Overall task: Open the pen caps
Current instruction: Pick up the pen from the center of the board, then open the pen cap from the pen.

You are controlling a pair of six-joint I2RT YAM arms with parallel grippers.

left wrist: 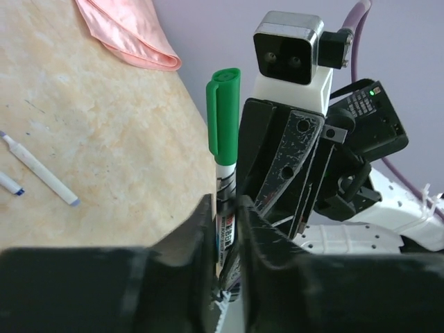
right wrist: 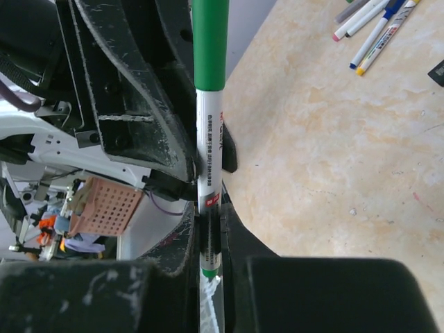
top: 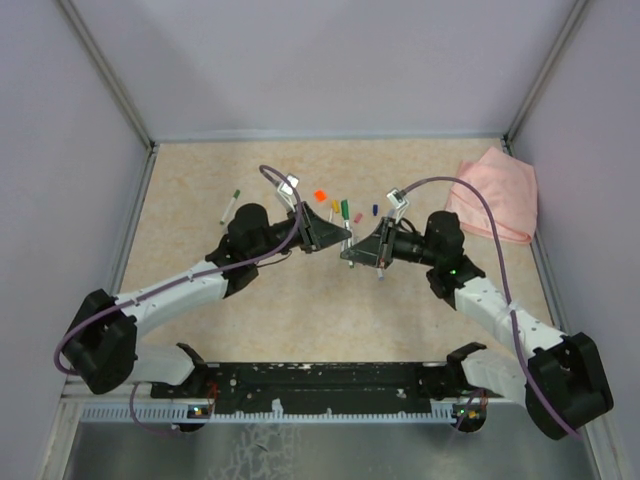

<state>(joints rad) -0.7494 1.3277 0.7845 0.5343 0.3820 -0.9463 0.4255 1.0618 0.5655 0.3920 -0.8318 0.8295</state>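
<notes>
Several pens [right wrist: 374,35] lie bare-tipped on the table [right wrist: 333,173] beyond the right gripper [right wrist: 210,222], and loose caps [top: 345,208] sit just past both tools, so much looks done; their number is too small to read from above. One capped pen [top: 229,206] lies off beyond the left gripper [left wrist: 225,208], untouched. The green marker [right wrist: 209,152] in hand is unfinished: only the right gripper pinches its barrel, the left one opening around it, jaws narrow, the green cap [left wrist: 223,114] on, above the left one's fingers.

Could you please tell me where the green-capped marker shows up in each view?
Top external: the green-capped marker stands near picture centre.
Left wrist: upright, at centre.
Right wrist: upright, left of centre.
Shared landmark: the pink cloth, on the right in top external and top-left in left wrist; not in right wrist.
</notes>
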